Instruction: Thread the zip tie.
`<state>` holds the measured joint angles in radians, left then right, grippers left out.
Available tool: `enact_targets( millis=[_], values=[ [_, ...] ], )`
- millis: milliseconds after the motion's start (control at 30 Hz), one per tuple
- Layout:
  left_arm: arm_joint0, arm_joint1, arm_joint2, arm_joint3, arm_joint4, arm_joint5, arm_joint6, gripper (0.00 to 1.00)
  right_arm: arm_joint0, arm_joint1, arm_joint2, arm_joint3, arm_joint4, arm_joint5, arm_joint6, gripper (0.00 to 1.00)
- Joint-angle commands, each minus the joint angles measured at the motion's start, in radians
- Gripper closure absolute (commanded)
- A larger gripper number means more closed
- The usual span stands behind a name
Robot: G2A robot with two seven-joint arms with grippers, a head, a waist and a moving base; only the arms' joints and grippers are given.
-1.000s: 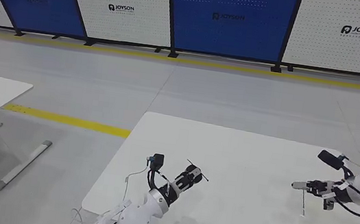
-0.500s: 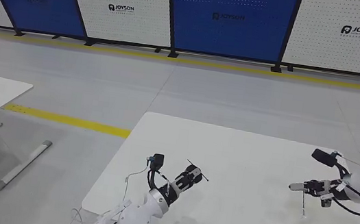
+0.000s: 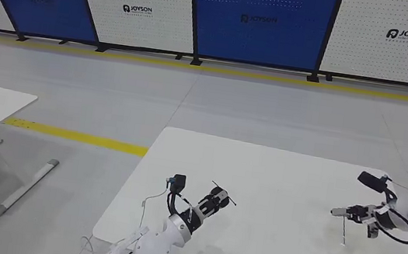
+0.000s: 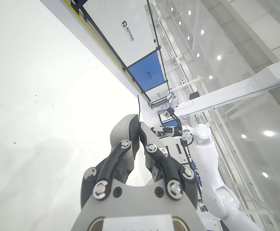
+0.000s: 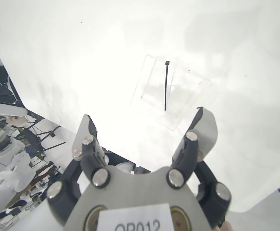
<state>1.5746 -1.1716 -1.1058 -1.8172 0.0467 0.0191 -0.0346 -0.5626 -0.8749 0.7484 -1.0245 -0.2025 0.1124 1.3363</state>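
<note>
My left gripper (image 4: 139, 122) is shut on a thin black zip tie (image 4: 138, 106) whose end sticks out past the fingertips. In the top view this gripper (image 3: 219, 197) sits near the table's front edge, with the tie (image 3: 227, 197) crossing its tip. A second black zip tie (image 5: 166, 85) lies flat on a clear plastic plate (image 5: 192, 87), its head pointing away from the wrist. My right gripper (image 5: 143, 114) hangs open just above and short of that tie, with nothing between the fingers. In the top view it (image 3: 338, 212) is at the table's right side, the tie (image 3: 344, 230) just in front of it.
The white table (image 3: 275, 176) is bare between the two arms. Its right edge lies close to the right arm. Blue and white pegboard panels (image 3: 258, 21) stand far behind on the grey floor.
The right arm shifted slightly left and then back, staying over the tie on the plate. The left arm has not moved.
</note>
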Motion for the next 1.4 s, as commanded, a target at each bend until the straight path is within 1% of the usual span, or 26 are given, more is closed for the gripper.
enact_targets(
  millis=[0,200,367,500,533,600,633,733,833,1300,1367],
  values=[
    [0.000,0.000,0.000,0.000,0.000,0.000,0.000,1.00,0.004,-0.004,-0.004,0.012,-0.001,0.004,0.009,0.52],
    [0.000,0.000,0.000,0.000,0.000,0.000,0.000,1.00,0.021,-0.026,-0.027,0.064,0.008,0.011,0.027,0.53],
    [0.000,0.000,0.000,0.000,0.000,0.000,0.000,1.00,0.045,-0.050,-0.052,0.111,-0.006,0.041,0.012,0.54],
    [0.000,0.000,0.000,0.000,0.000,0.000,0.000,1.00,0.062,-0.066,-0.069,0.140,-0.020,0.063,0.014,0.58],
    [0.000,0.000,0.000,0.000,0.000,0.000,0.000,1.00,0.065,-0.069,-0.072,0.146,-0.023,0.066,0.015,0.62],
    [0.000,0.000,0.000,0.000,0.000,0.000,0.000,1.00,0.071,-0.078,-0.081,0.159,-0.026,0.070,0.015,0.61],
    [0.000,0.000,0.000,0.000,0.000,0.000,0.000,1.00,0.074,-0.082,-0.084,0.167,-0.027,0.075,0.015,0.59],
    [0.000,0.000,0.000,0.000,0.000,0.000,0.000,1.00,0.083,-0.095,-0.093,0.193,-0.024,0.078,0.014,0.61],
    [0.000,0.000,0.000,0.000,0.000,0.000,0.000,1.00,0.092,-0.109,-0.107,0.219,-0.034,0.094,0.012,0.59],
    [0.000,0.000,0.000,0.000,0.000,0.000,0.000,1.00,0.120,-0.161,-0.137,0.324,-0.035,0.100,0.008,0.61],
    [0.000,0.000,0.000,0.000,0.000,0.000,0.000,1.00,0.124,-0.172,-0.144,0.343,-0.036,0.099,0.009,0.63]
  ],
)
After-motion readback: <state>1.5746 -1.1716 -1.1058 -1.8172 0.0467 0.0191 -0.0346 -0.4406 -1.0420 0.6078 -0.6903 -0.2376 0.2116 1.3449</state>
